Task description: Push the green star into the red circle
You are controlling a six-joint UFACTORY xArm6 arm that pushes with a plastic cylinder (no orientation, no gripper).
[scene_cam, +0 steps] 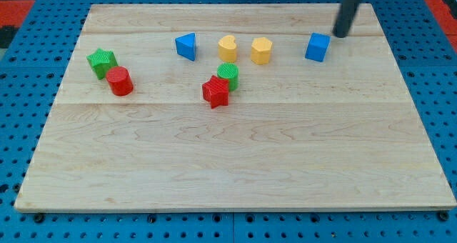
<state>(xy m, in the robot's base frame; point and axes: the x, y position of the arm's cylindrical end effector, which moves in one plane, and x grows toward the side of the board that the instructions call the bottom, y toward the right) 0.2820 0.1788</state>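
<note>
The green star [101, 61] sits near the board's left edge, touching the red circle [120, 81], which lies just below and to its right. My tip [340, 34] is at the view's top right, just above and right of the blue cube [318, 47], far from the green star.
A blue triangle [186, 46], a yellow heart [227, 48] and a yellow hexagon [261, 50] form a row at the top. A green circle [228, 75] touches a red star [216, 92] near the middle. The wooden board [235, 164] lies on a blue pegboard.
</note>
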